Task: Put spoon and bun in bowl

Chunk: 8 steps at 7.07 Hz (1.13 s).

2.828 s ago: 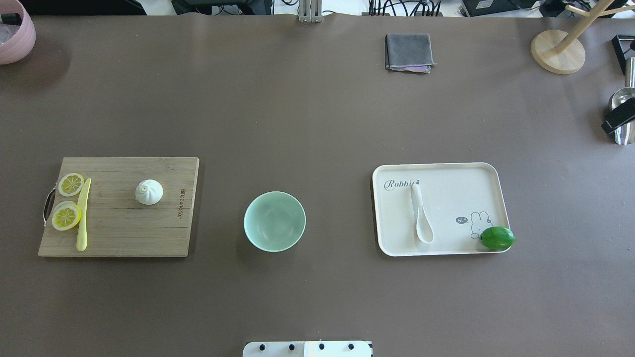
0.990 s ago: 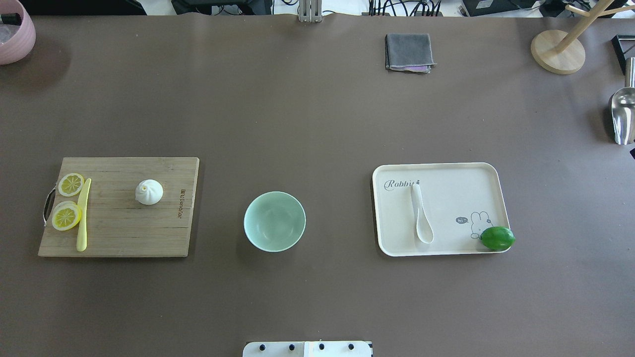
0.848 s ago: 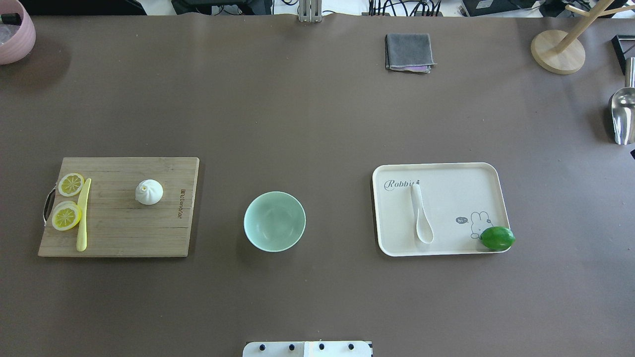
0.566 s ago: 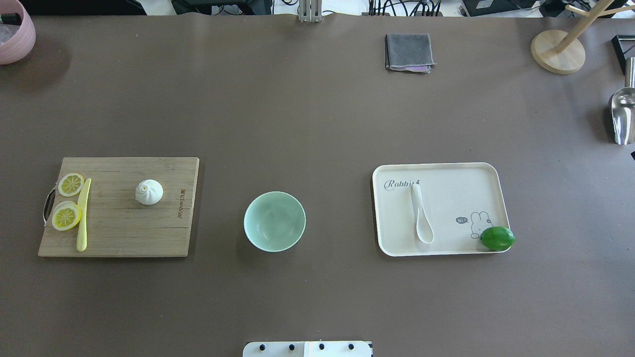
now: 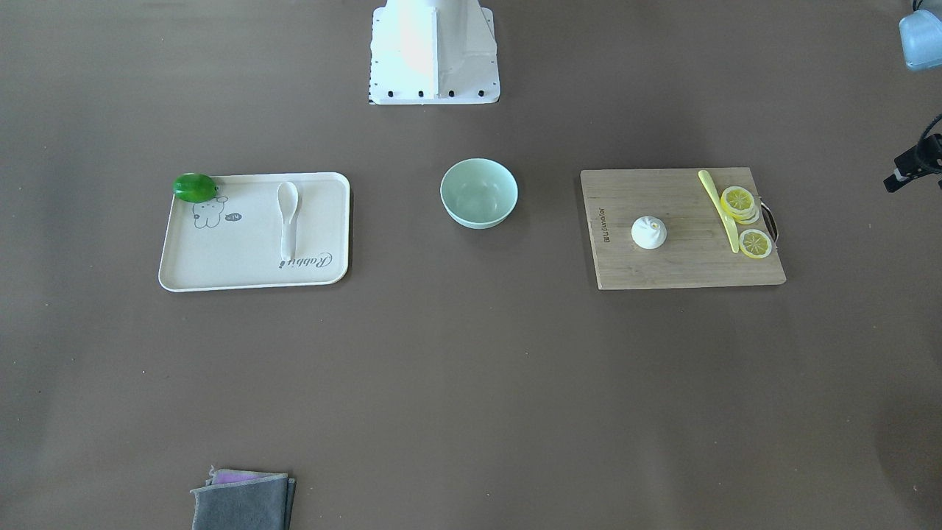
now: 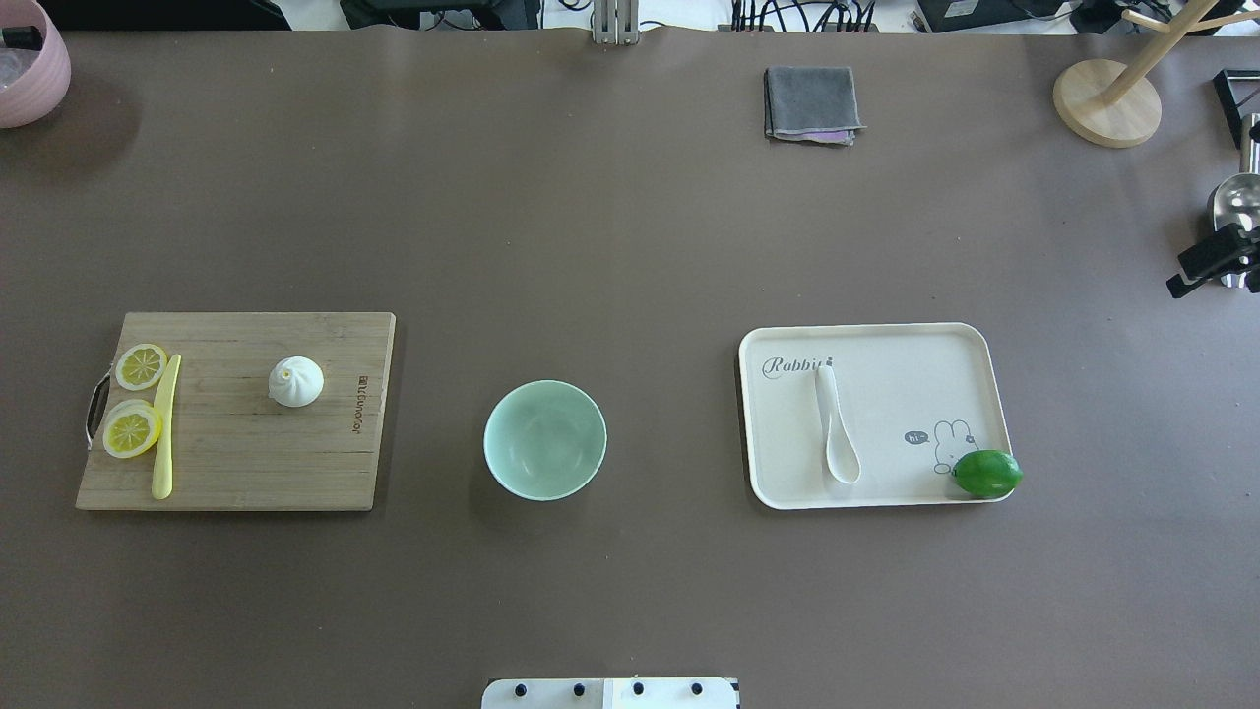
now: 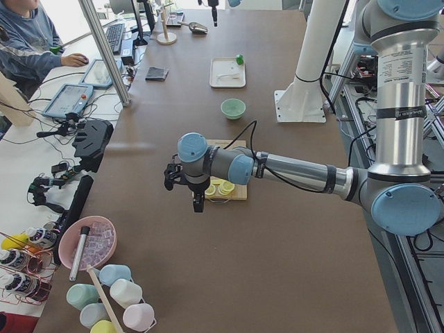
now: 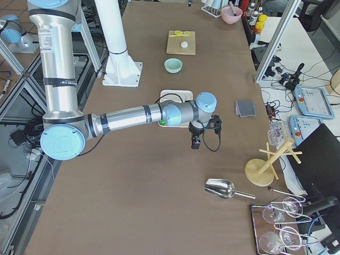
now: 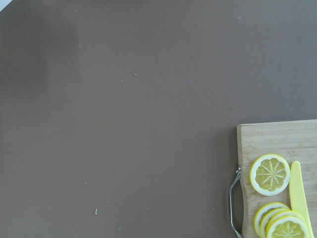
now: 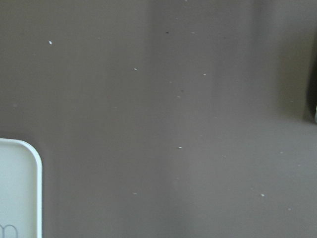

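Note:
The white spoon point(image 6: 835, 433) lies on a cream tray point(image 6: 886, 345) at the right, scoop toward me. The white bun point(image 6: 295, 381) sits on a wooden cutting board point(image 6: 246, 463) at the left. The empty mint-green bowl point(image 6: 544, 439) stands between them on the table. My right gripper point(image 6: 1206, 266) shows only partly at the overhead view's right edge, beyond the tray; it hangs over bare table in the exterior right view point(image 8: 195, 142). My left gripper point(image 7: 198, 201) hovers just outside the board's outer end. Both are open.
Lemon slices point(image 6: 133, 428) and a yellow knife point(image 6: 165, 428) lie on the board's left side. A green lime point(image 6: 987, 473) sits on the tray's corner. A grey cloth point(image 6: 811, 102), a wooden stand point(image 6: 1105, 101), a metal scoop point(image 6: 1235, 197) and a pink bowl point(image 6: 25, 69) stand around the table's edges.
The right gripper left the overhead view's right edge and has come back in, slightly lower. The spoon, bun and bowl have not moved.

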{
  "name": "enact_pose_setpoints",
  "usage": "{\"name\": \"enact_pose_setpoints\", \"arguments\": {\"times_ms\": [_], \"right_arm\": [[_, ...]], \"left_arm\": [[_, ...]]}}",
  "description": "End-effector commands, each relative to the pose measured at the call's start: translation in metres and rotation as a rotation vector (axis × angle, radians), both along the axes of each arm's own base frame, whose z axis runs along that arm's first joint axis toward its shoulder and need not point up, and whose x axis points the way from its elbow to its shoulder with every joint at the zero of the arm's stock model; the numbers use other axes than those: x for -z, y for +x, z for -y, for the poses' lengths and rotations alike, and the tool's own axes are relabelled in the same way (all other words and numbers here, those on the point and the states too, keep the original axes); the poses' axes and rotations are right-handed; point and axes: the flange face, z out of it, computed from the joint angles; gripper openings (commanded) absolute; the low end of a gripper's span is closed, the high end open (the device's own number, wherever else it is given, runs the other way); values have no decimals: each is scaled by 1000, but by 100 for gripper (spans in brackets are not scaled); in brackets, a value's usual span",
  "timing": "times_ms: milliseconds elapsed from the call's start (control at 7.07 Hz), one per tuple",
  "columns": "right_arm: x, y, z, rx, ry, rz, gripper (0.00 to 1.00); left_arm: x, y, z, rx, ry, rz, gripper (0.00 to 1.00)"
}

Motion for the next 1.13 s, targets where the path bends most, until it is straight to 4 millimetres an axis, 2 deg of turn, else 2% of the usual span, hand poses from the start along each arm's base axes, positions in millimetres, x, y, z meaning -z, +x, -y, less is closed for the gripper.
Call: {"name": "enact_pose_setpoints", "arguments": {"times_ms": [0,141,424,566,707,848,990], "right_arm": [[66,-94,-21,-16,-64,49,100],[94,-130,-27,-42,-106,79,100],[131,-226,-66,-33,-148,61,100],[137,-261,-83,-37,-114,23,100],[134,-277,-93,-10,-109,11,99],[138,-307,-100,9,-82,-8,98],[138,-327,-107,13,-48,-30,94]], "left_arm": [[1,10,1,-17,4,0,98],[4,15,2,-25,7,-1,98],[5,16,4,-26,10,2,98],[5,15,4,-24,10,4,98],[5,15,4,-24,10,4,98],[6,15,4,-24,12,4,98],[8,15,4,-24,14,3,98]]}}
